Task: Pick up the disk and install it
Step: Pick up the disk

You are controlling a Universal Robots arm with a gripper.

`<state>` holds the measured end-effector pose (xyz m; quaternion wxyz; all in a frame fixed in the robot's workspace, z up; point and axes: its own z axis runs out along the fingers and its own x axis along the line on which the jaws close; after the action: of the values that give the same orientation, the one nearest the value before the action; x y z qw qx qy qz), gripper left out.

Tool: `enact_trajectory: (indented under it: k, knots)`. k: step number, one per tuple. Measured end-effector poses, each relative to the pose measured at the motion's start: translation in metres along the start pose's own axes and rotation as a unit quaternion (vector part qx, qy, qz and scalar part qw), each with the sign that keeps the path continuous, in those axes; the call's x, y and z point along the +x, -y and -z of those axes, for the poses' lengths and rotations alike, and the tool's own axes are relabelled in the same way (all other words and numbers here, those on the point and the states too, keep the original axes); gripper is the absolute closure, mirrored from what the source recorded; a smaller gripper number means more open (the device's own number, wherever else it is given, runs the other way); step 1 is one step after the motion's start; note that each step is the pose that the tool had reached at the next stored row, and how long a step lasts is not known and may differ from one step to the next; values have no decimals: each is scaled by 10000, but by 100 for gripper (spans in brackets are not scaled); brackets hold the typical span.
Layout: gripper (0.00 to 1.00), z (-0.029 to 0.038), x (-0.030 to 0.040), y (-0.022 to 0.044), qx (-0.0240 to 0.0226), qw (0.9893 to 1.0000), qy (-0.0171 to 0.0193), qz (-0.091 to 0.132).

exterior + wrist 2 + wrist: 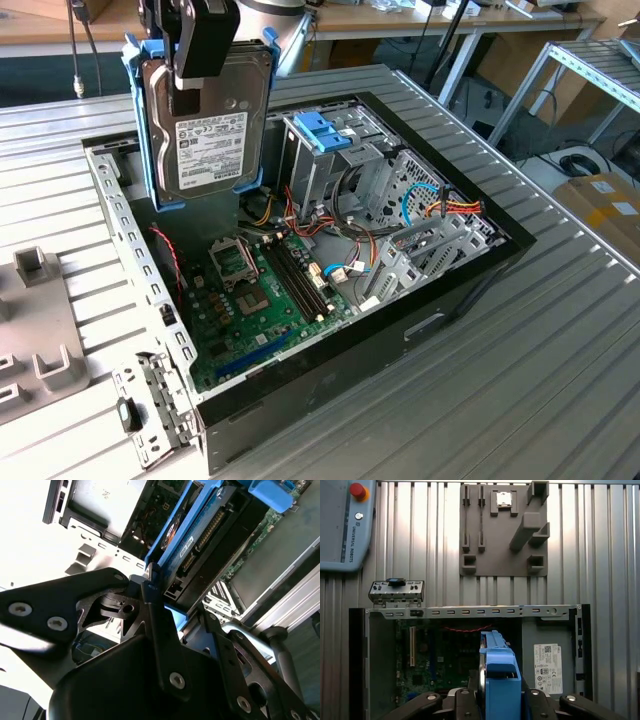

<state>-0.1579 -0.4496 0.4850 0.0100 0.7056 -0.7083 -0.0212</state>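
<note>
A: Where's the disk [210, 140]?

B: Clamped in the gripper [195, 80], with the jaws closed on its two flat faces near the top edge. It hangs upright, label facing out, above the open case [450, 300] — just beside the drive cage [335, 165] and clear of the board [265, 290].

A: Handling?

B: Rigid metal block. I'd say it's fairly heavy for its size, and shock-sensitive. The faces are smooth, so slip is the risk. The blue frame [499, 680] is plastic and will likely flex — the metal body is the better hold, as it's gripped now. Keep off the connector edge [207, 530].

A: Seated?

B: No, not in any bay.
</note>
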Motion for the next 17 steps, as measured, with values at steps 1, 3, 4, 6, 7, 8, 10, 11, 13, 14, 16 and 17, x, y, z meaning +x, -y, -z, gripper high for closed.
enact_trajectory:
  k: [1, 3, 4, 6, 7, 8, 10, 11, 13, 14, 16, 17]
  knots:
    - [63, 0, 6, 0, 0, 10000, 0, 0]
    - [63, 0, 20, 0, 0, 10000, 0, 0]
    - [63, -1, 25, 0, 0, 10000, 0, 0]
    - [63, -1, 32, 0, 0, 10000, 0, 0]
    - [63, -1, 37, 0, 0, 10000, 0, 0]
    - [63, -1, 40, 0, 0, 10000, 0, 0]
    - [63, -1, 47, 0, 0, 10000, 0, 0]
    - [63, -1, 52, 0, 0, 10000, 0, 0]
    - [63, -1, 59, 0, 0, 10000, 0, 0]
    - [63, -1, 61, 0, 0, 10000, 0, 0]
    - [63, -2, 73, 0, 0, 10000, 0, 0]
    - [63, -2, 77, 0, 0, 10000, 0, 0]
